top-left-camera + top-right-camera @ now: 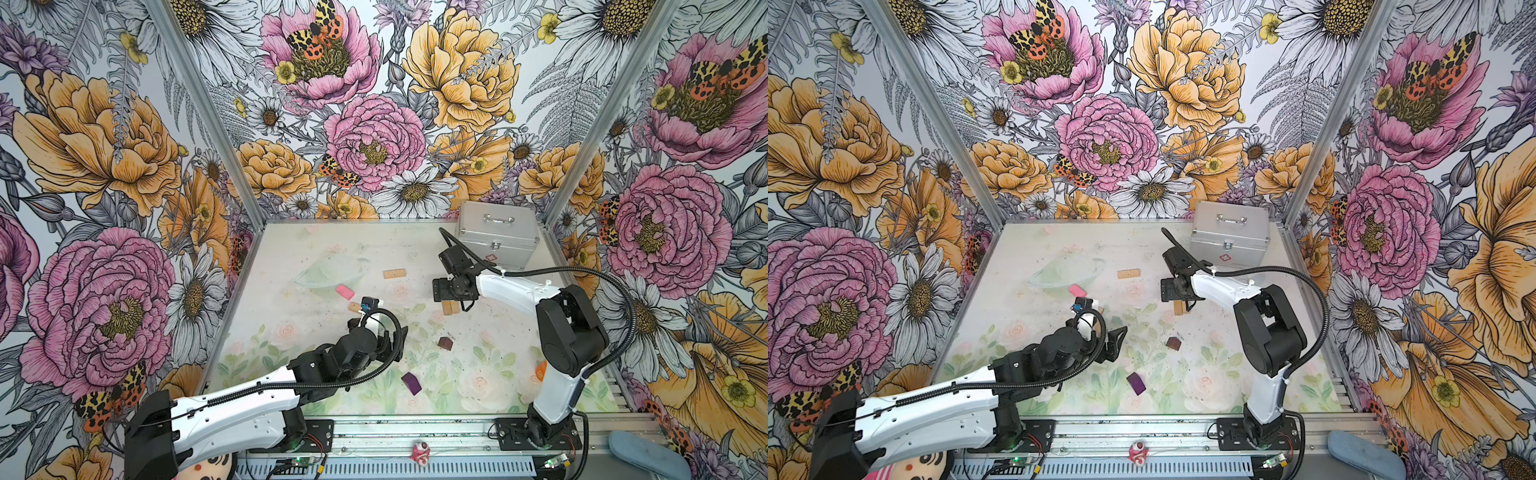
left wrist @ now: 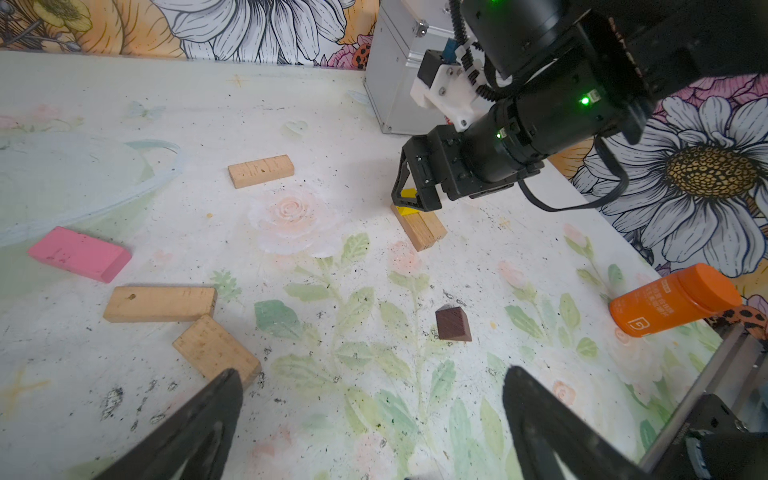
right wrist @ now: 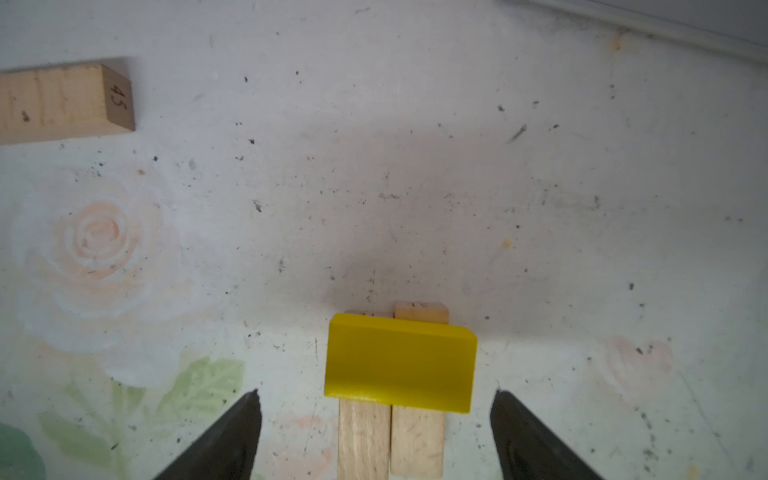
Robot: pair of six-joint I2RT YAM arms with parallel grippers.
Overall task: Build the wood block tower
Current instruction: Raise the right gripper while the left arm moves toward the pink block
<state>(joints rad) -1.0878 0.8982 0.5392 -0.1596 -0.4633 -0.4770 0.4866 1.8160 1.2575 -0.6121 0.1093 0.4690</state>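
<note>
Your left gripper (image 2: pixel 372 374) gapes wide and empty over the scuffed, rose-painted tabletop (image 2: pixel 332 124). On it lie a pink brick (image 2: pixel 79 253), tan bricks (image 2: pixel 160 303) and a dark-brown brick (image 2: pixel 453 324). Further right stands the wood block tower (image 2: pixel 419 226) — a yellow brick (image 3: pixel 399 365) crossing two tan ones; your right gripper (image 3: pixel 374 394) straddles it, jaws spread, touching nothing. Floral wallpaper (image 1: pixel 374 124) all round.

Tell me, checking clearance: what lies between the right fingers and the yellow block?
Nothing: the right wrist view shows bare table between the fingers and the yellow block.
</note>
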